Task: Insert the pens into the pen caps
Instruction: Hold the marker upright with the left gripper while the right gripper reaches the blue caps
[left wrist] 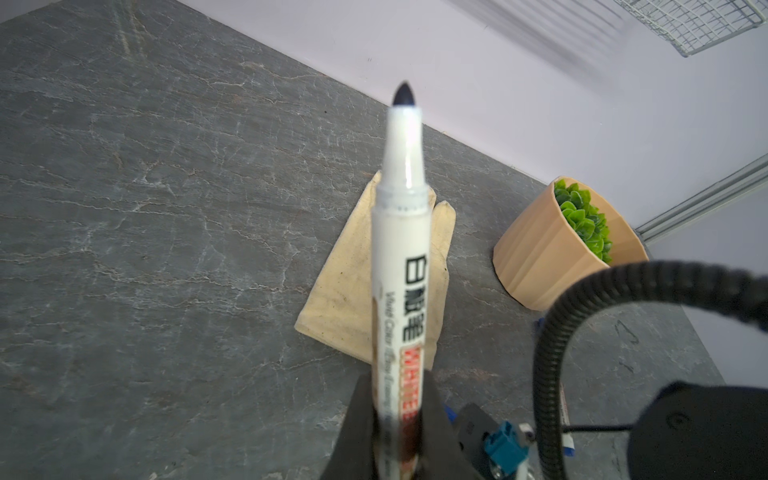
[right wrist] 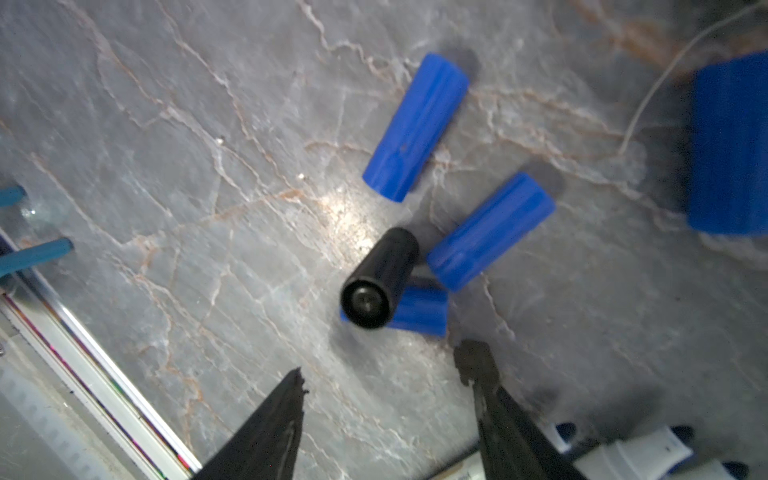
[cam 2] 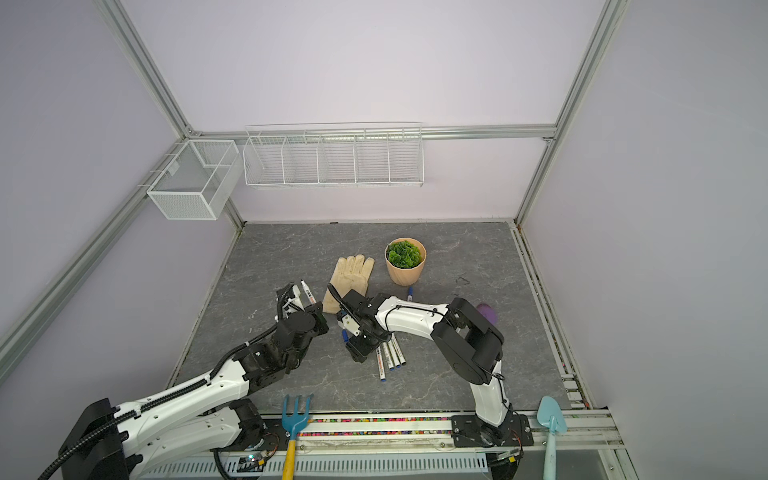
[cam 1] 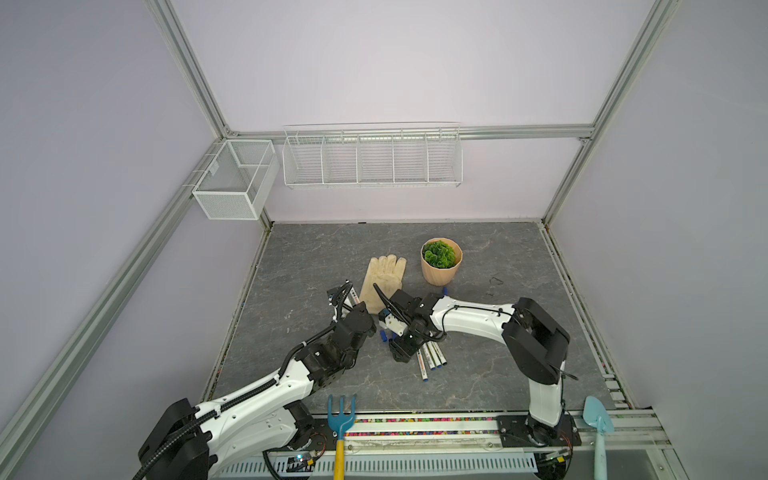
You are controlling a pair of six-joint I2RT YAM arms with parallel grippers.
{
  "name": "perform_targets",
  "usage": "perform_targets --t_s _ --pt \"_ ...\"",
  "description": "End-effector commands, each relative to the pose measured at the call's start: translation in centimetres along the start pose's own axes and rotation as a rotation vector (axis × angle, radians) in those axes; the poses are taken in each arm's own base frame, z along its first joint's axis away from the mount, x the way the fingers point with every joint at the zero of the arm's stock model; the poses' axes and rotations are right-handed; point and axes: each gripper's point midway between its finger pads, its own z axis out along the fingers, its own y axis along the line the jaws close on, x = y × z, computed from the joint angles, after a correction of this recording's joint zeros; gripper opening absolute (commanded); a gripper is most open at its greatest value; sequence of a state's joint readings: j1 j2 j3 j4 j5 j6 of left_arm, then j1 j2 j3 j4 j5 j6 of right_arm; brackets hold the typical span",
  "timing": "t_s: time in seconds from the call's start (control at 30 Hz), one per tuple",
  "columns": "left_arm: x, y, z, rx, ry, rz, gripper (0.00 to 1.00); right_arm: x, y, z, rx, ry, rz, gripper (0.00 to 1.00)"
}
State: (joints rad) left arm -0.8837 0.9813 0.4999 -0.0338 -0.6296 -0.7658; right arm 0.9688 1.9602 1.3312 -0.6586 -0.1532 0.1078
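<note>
Marble tabletop (right wrist: 166, 166): left fingers (left wrist: 357, 424) clamp a pen (left wrist: 399, 249); right fingers (right wrist: 266, 432) gape empty near half-hidden blue cap (right wrist: 419, 311).

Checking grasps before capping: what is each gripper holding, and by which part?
The left gripper is shut on a pen, clamping its labelled barrel well back from the bare tip. The right gripper is open and holds nothing, poised near the black cap.

Pale lilac panel walls (cam 1: 395, 62) in silver aluminium framing (cam 1: 519, 132); dark grey veined tabletop (cam 1: 311, 257); white wire compartment rack (cam 1: 372, 158) on rear wall; white mesh box (cam 1: 232, 178) on left rail.
</note>
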Motion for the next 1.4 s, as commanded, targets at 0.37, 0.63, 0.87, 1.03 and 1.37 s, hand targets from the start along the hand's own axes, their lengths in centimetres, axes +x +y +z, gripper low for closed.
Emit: perform_targets --t_s 0.37,0.63,0.87,1.03,1.37 --pt "0.6 0.6 0.1 -0.007 0.013 0.011 0.00 -0.9 -0.8 1.8 0.126 0.006 -0.048 0.67" --pt "0.7 0.6 0.2 -0.006 0.016 0.012 0.00 -0.8 -2.3 1.6 0.218 -0.015 -0.038 0.67" --pt "0.7 0.2 0.3 0.004 0.021 0.017 0.00 -0.2 -3.5 0.8 0.277 -0.034 -0.025 0.66" --pt "0.9 0.1 0.5 0.006 0.024 0.021 0.00 0.3 -4.9 -0.3 0.306 -0.050 0.006 0.66" --pt "0.9 -0.5 0.7 0.021 0.033 0.033 0.00 -0.5 -5.3 -3.7 0.251 -0.141 0.036 0.65"
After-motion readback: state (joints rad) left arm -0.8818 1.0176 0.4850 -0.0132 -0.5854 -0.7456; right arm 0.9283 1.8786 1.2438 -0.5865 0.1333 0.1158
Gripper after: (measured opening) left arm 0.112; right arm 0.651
